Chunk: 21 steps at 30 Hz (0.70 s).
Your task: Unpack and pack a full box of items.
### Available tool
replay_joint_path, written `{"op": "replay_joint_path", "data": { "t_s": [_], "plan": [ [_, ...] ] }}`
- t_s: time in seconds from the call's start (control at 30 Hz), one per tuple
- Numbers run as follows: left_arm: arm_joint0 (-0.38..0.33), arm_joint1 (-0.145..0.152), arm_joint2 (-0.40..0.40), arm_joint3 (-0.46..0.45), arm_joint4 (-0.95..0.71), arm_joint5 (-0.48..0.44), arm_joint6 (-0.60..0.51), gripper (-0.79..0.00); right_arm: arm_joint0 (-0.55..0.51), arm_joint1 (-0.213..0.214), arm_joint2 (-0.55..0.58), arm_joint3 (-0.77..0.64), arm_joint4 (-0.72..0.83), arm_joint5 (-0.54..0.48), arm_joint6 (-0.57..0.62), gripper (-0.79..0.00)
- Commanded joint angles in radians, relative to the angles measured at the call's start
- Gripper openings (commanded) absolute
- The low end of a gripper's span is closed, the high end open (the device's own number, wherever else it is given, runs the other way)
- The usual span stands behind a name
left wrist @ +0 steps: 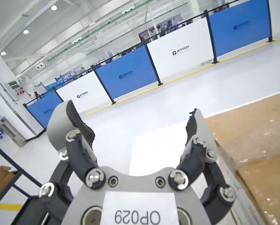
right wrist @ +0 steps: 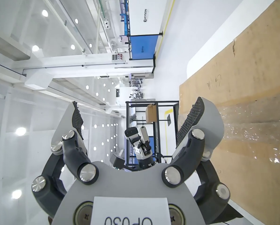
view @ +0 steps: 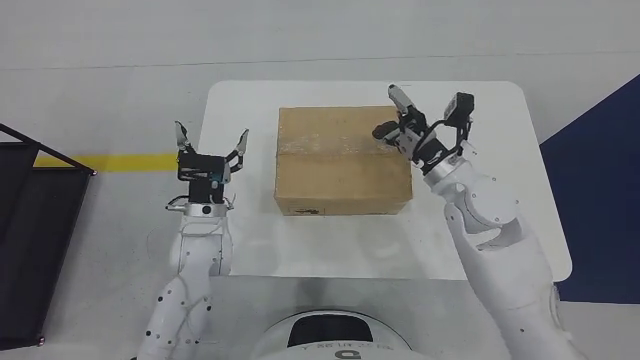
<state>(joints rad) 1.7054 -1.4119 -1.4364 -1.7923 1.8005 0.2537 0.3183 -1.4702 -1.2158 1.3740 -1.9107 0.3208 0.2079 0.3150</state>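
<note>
The box [view: 342,160] is plain brown cardboard. A clear, glossy tape strip [right wrist: 254,127] crosses its top. The table [view: 500,230] is white. The left gripper [view: 212,136] and the right gripper [view: 428,98] have silver-grey fingers, black textured pads [left wrist: 80,121] and dark grey links. Each carries a white label [left wrist: 137,209] with black characters. The floor [view: 300,20] is pale grey, with a yellow line [view: 120,162] at mid left of the top view. The partition panels [left wrist: 128,76] alternate blue and white in black frames.
</note>
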Motion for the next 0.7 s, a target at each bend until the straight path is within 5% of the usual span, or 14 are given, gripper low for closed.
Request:
{"op": "replay_joint_path", "data": {
  "t_s": [0.0,0.23,0.67],
  "plan": [
    [0.005,0.001,-0.010,0.011,-0.015,-0.006,0.018,0.000,-0.025,0.002,0.025,-0.004,0.009,-0.005,-0.015,0.000],
    [-0.011,0.002,-0.003,0.039,-0.014,-0.013,0.029,0.000,-0.048,0.011,0.034,-0.008,-0.077,0.118,0.005,0.000],
    [-0.041,0.006,-0.029,0.078,-0.033,-0.014,0.015,0.000,0.090,0.001,-0.074,0.078,-0.149,0.347,-0.029,0.000]
  ]
}}
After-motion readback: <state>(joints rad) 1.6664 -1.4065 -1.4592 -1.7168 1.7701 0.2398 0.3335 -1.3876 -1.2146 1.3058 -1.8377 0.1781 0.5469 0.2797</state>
